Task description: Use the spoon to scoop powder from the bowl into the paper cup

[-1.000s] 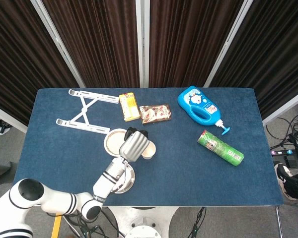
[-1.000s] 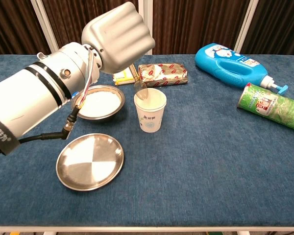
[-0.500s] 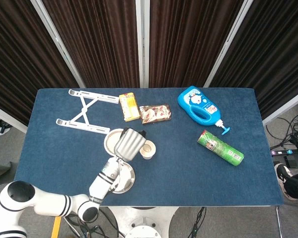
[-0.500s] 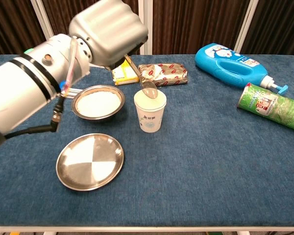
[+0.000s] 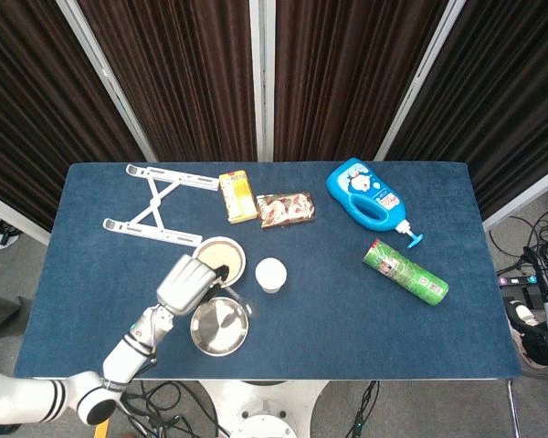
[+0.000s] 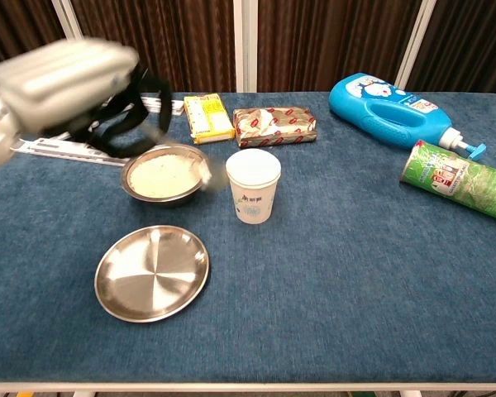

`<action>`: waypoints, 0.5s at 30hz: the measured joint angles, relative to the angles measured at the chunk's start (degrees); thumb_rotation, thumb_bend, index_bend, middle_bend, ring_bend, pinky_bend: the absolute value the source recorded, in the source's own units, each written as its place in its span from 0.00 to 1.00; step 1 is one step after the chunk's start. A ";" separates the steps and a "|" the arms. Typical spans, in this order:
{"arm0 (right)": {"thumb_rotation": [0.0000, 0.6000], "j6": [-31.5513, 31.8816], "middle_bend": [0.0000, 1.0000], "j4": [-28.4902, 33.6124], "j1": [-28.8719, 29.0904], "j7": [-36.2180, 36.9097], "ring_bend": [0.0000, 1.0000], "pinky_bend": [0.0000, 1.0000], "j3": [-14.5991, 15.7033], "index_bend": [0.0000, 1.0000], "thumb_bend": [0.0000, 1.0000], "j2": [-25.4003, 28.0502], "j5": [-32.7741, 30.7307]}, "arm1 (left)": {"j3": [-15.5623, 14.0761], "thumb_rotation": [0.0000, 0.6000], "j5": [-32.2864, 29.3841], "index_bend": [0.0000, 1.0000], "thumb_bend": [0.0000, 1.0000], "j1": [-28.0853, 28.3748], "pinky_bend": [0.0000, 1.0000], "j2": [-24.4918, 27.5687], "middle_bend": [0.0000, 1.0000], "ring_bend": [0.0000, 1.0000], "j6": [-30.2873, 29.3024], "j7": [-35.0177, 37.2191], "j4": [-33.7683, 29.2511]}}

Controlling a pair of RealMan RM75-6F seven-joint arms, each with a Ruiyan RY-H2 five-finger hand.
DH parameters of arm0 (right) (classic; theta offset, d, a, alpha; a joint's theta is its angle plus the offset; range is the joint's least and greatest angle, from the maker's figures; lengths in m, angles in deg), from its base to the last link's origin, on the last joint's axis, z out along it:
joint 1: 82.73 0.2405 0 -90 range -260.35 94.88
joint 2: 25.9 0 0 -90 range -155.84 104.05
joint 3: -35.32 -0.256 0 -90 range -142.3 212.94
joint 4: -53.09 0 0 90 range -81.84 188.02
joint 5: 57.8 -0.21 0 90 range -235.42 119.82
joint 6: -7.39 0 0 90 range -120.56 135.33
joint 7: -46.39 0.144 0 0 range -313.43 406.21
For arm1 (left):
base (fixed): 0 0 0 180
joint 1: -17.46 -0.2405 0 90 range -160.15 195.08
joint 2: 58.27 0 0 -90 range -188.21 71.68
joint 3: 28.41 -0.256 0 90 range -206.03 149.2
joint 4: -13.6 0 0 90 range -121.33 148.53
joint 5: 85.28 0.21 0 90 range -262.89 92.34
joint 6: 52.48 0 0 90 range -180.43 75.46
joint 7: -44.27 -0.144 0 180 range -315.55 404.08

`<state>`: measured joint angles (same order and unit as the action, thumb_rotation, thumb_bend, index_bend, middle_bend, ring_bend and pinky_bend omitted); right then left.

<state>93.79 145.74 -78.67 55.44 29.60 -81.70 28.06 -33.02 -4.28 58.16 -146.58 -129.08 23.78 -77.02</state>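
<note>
From the head view I see my left hand (image 5: 184,283) over the bowl's (image 5: 221,256) near-left rim beside the paper cup (image 5: 270,274), while the chest view blurs it, faintly showing the spoon (image 6: 205,172) at the rim; grip unclear.

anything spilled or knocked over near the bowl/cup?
No spill visible. The paper cup stands upright beside the bowl. The green can and blue bottle lie on their sides, far right. The left hand is motion-blurred.
</note>
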 measured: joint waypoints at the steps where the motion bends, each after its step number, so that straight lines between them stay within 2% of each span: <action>1: 1.00 -0.01 0.19 0.10 0.00 -0.13 0.00 0.00 0.03 0.00 0.23 0.00 0.03 | -0.91 1.00 0.58 0.62 0.49 -0.77 1.00 0.17 0.93 0.90 0.55 0.55 0.61; 7: 1.00 -0.07 0.19 0.43 -0.04 -0.41 0.00 0.00 0.14 0.00 0.23 0.00 0.00 | -2.62 1.00 1.31 0.62 0.48 -2.47 1.00 -1.14 0.93 0.89 4.95 -0.87 5.05; 15: 1.00 -0.24 0.19 0.33 -0.02 -0.40 0.00 0.00 0.15 0.00 0.23 -0.08 -0.22 | -1.73 1.00 -2.97 0.55 0.45 -3.59 1.00 -2.50 0.92 0.89 11.25 -5.40 5.12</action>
<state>93.55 146.07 -78.69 55.04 29.74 -81.78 27.84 -34.76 -7.24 54.57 -149.08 -117.84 18.38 -71.90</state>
